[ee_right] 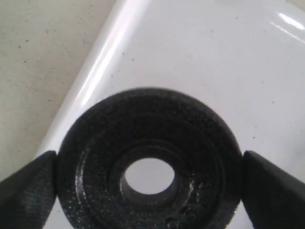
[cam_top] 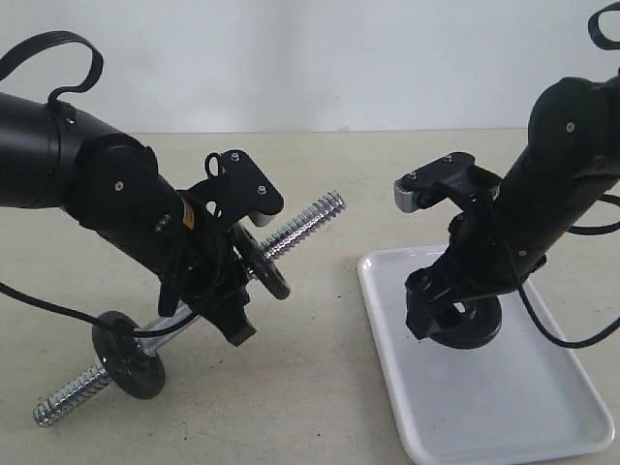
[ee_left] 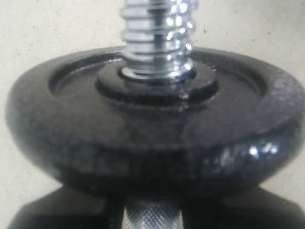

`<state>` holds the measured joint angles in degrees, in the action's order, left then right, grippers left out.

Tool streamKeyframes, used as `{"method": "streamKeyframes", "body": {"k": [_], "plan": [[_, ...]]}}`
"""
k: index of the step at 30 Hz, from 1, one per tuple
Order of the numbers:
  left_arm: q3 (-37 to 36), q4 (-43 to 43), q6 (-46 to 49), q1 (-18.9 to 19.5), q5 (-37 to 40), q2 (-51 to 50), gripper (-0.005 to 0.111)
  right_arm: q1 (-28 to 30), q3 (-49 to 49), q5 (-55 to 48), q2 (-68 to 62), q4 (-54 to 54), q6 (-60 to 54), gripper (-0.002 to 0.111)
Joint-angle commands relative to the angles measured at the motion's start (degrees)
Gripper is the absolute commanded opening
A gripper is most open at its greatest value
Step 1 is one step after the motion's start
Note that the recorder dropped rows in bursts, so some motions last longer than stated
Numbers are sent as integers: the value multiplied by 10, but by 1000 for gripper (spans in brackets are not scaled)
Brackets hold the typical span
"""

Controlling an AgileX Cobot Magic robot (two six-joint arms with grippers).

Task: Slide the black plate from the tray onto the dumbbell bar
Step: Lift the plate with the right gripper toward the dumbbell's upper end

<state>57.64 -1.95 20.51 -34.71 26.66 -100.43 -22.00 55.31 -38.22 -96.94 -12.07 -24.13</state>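
Exterior: my left gripper (cam_top: 228, 300) is clamped on the dumbbell bar (cam_top: 305, 225), which is tilted up. My right gripper (cam_top: 453, 315) is down over the black plate (cam_top: 477, 331), held tilted just off the tray (cam_top: 504, 431).

Left wrist: a mounted disc (ee_left: 152, 133) fills the shot, so my grip is mostly cut off.

Right wrist: my pads (ee_right: 28, 191) pinch the plate's rim, though the contact's hard to judge. I'd lift level, then line the hole up with the thread.

Your left arm (cam_top: 107, 199) reaches in low from left side, wrist angled down. Left gripper (cam_top: 223, 291) clamped on bar (cam_top: 305, 225) at middle, holding it tilted. Your right arm (cam_top: 562, 165) slopes steeply down. Right gripper (cam_top: 453, 320) spread wide, fingers (ee_right: 28, 193) against plate (ee_right: 95, 143) rim on both sides.
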Motion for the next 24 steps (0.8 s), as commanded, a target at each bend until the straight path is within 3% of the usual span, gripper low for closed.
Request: {"method": "streamKeyframes", "body": {"k": [1, 13, 24], "plan": [[14, -21, 37, 2, -39, 27, 4, 0, 3, 3, 31, -13, -23, 0], [14, -21, 85, 2, -16, 27, 4, 0, 3, 5, 103, -30, -85, 0], [14, -19, 117, 2, -7, 27, 4, 0, 3, 37, 118, -221, -262, 0]]}}
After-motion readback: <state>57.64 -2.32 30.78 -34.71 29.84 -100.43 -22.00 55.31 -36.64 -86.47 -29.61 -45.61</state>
